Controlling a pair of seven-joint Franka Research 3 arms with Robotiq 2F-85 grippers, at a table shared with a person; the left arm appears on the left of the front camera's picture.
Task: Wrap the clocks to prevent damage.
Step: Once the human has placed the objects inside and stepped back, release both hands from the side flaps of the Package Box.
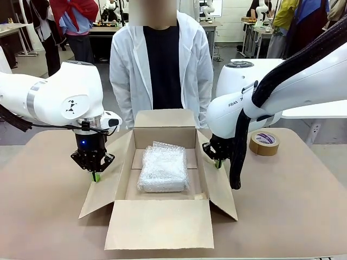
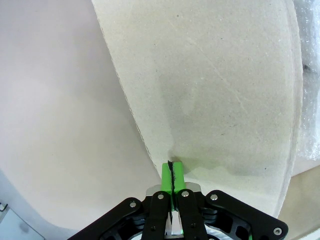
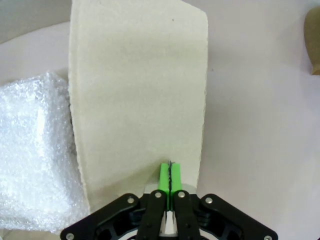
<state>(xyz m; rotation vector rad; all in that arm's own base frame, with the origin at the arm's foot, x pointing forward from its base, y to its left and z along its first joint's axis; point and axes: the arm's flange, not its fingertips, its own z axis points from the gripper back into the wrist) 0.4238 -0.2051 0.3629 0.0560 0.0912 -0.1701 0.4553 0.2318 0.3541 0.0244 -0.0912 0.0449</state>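
We see an open brown cardboard box [image 1: 160, 225] at the middle of a pale tan table [image 1: 43, 216], its four flaps folded outward. The clocks [image 1: 164, 168], seen as one blocky rectangular bundle of whitish clear bubble wrap, lie flat on the floor of the box, roughly central, with bare cardboard showing on either side. The left gripper [image 1: 96, 176], black with green pads, hangs point-down at the outer edge of the box's left flap [image 1: 108, 187]. In the left wrist view its pads [image 2: 167, 175] are pressed together with only a thin dark seam between them, clenched on nothing. Their tips sit just at the flap's edge, and we cannot tell whether they touch the cardboard. The right gripper [image 1: 218, 162] hangs likewise over the box's right flap [image 1: 217, 187]. In the right wrist view its pads [image 3: 165, 177] are also pressed tight and empty, poised over the flap near its outer edge, with the bubble-wrapped bundle lying past the flap's inner side. A brown roll of tape [image 1: 264, 143] lies flat on the table to the right of the box, well apart from it. A person in a white coat over a dark shirt [image 1: 161, 65] stands just behind the box's far flap.
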